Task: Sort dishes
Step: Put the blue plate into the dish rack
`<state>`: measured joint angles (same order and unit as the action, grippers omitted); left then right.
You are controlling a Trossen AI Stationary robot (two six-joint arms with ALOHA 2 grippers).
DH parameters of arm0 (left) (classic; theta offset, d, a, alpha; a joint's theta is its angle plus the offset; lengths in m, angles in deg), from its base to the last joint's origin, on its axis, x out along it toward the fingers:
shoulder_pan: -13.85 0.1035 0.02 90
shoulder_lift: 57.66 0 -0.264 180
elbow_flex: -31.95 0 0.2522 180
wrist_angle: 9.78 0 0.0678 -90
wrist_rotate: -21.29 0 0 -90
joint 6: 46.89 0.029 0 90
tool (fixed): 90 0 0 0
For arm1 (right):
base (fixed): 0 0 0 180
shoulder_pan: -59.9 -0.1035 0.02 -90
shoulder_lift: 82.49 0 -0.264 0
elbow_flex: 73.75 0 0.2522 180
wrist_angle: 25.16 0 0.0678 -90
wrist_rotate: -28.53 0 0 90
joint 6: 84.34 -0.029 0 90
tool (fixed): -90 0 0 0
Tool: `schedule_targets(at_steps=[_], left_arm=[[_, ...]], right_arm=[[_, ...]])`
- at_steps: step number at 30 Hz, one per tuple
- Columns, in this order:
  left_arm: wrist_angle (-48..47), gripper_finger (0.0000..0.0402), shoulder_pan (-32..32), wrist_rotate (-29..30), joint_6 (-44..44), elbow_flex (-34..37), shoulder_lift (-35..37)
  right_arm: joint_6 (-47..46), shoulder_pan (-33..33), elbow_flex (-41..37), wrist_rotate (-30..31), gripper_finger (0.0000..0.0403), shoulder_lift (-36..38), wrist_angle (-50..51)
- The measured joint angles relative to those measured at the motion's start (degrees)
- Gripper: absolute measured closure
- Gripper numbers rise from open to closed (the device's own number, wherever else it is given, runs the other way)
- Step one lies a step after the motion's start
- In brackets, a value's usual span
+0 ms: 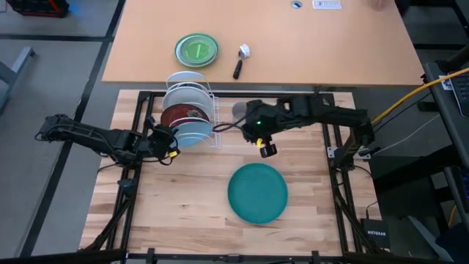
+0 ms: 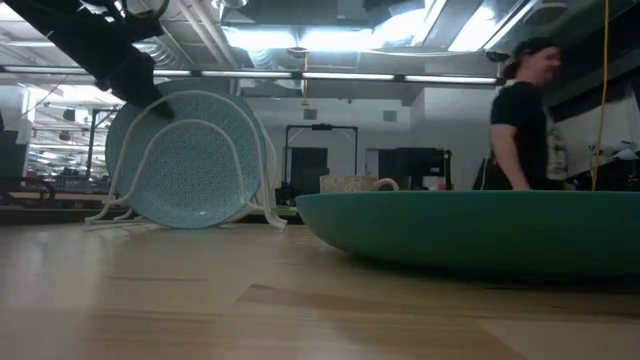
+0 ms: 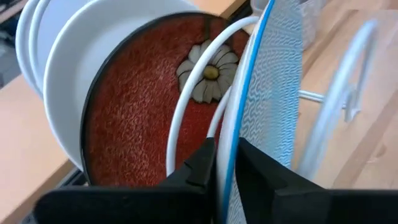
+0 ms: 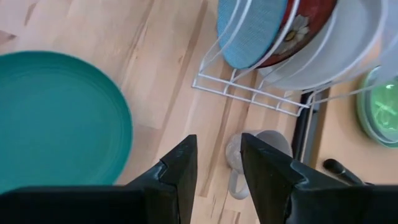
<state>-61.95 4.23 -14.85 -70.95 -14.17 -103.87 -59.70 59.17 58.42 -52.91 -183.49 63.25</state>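
Observation:
A white wire rack (image 1: pixel 214 110) at the far left holds plates on edge: several white plates (image 1: pixel 187 95), a dark red patterned plate (image 3: pixel 137 112) and, nearest, a light blue plate (image 1: pixel 192 134). My left gripper (image 1: pixel 170 144) is at the light blue plate's left rim. A teal plate (image 1: pixel 257 192) lies flat on the table, near the middle. My right gripper (image 1: pixel 266 149) hangs open above the table between rack and teal plate. A small grey mug (image 4: pixel 258 149) stands below it, beside the rack. My left gripper has the light blue plate's rim (image 3: pixel 231 134) between its two fingers, one on each face. The fingers come from the table's left, slanting slightly down. The plate stands upright on its edge in the rack's nearest slot (image 2: pixel 195 160).
A bright green plate (image 1: pixel 196 50) and a dark-handled utensil (image 1: pixel 239 62) lie on the light table beyond the rack. A person (image 2: pixel 525 120) stands behind the table. Bare wood lies left of the teal plate and along the near edge.

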Motion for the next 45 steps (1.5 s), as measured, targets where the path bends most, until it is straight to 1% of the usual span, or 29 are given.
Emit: schedule_targets(at_steps=[9, 14, 28, 31, 34, 45], left_arm=[[-0.2, 0.0287, 0.0, -0.9, -5.4, 0.1, 0.0], [0.0, 0.0267, 0.0, -1.1, -6.0, 0.1, 0.0], [0.5, 0.0265, -0.1, -1.4, -5.5, -2.6, 0.0], [0.5, 0.0265, -0.1, -1.4, -4.0, -3.2, 0.0], [0.5, 0.0265, -0.1, -1.4, -2.6, -3.3, 0.1], [0.5, 0.0265, -0.1, -1.4, -2.6, -3.4, 0.7]], right_arm=[[0.0, 0.0, 0.0, -0.2, 0.0274, -5.2, -0.1], [0.0, 0.0, 0.0, -0.2, 0.0274, -7.1, -0.2], [0.0, 0.0, 0.0, -0.3, 0.0274, -7.9, -2.1], [0.0, 0.0, 0.0, -0.3, 0.0274, -8.2, -2.3], [0.0, 0.0, 0.0, -0.4, 0.0274, -8.4, -3.4], [1.5, 0.0, 0.0, -0.6, 0.0274, -8.9, -4.3]])
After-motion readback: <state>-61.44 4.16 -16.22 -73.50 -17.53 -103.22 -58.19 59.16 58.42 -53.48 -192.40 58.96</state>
